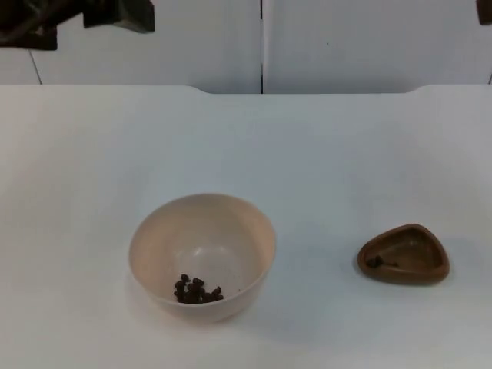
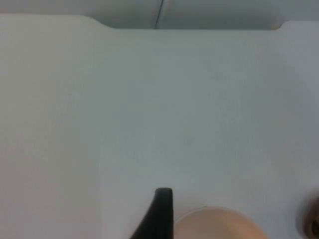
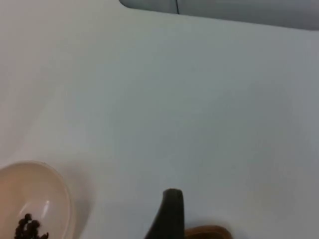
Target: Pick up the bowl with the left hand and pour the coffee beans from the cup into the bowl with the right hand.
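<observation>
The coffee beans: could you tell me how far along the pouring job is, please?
Mostly done: coffee beans lie in the cream bowl, which stands on the white table. The brown wooden cup rests upright, a few dark bits inside. Nothing is in hand; both arms are moving at the back.

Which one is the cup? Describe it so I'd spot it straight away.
Start at the white table. To the right of the cream bowl holding coffee beans sits the cup: small, brown, shallow, with a rounded triangular rim, and nearly empty.

The left arm [image 1: 77, 19] is moving high at the far left corner. The right arm [image 1: 485, 11] is at the far right corner, barely visible.
</observation>
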